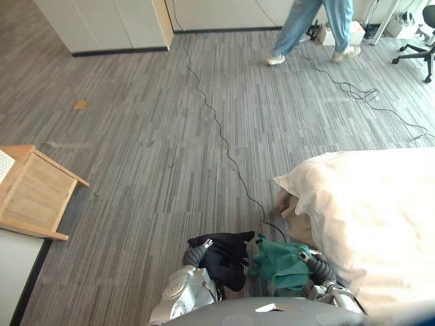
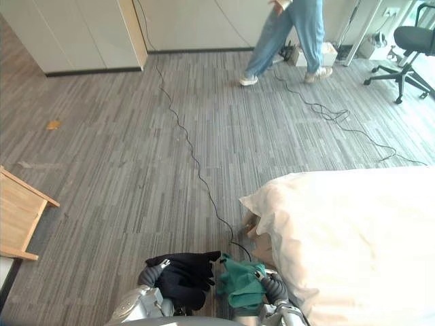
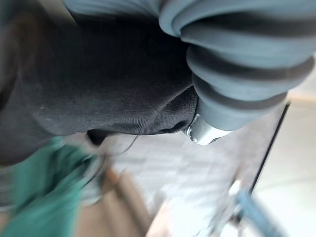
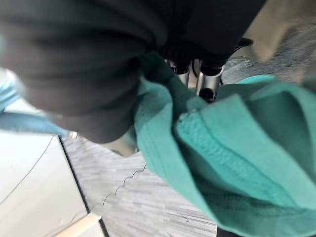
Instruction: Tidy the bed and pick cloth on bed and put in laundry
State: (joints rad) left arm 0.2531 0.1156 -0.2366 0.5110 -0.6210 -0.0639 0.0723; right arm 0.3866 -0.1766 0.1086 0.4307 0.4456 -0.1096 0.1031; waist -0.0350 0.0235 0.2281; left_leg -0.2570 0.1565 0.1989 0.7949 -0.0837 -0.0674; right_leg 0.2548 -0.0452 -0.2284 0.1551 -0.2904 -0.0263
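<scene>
Black cloth point(image 1: 224, 261) hung bunched over the left hand point(image 1: 194, 255), low and close in front of the robot. It was above the carpet point(image 1: 136, 136), off the bed point(image 1: 380, 224). The cloth draped the front of that hand; in the left wrist view it lay right against the ribbed cover. That hand was clenched on the cloth.

Green cloth point(image 1: 280, 265) sat up against the black one, on the side toward the bed. Right hand point(image 1: 318, 269) had it. In the right wrist view the fingers point(image 4: 208, 85) were curled into a gathered fold, with the rest of the cloth sagging past them. Green cloth was just beside the bed's left edge, nearer the robot than the corner of the white duvet point(image 1: 340, 183).

Wooden side table point(image 1: 34, 193) stood well apart to the left. Person point(image 1: 309, 27) in blue trousers was mid-stride at the far end of the carpet, near an office chair point(image 1: 421, 44).
</scene>
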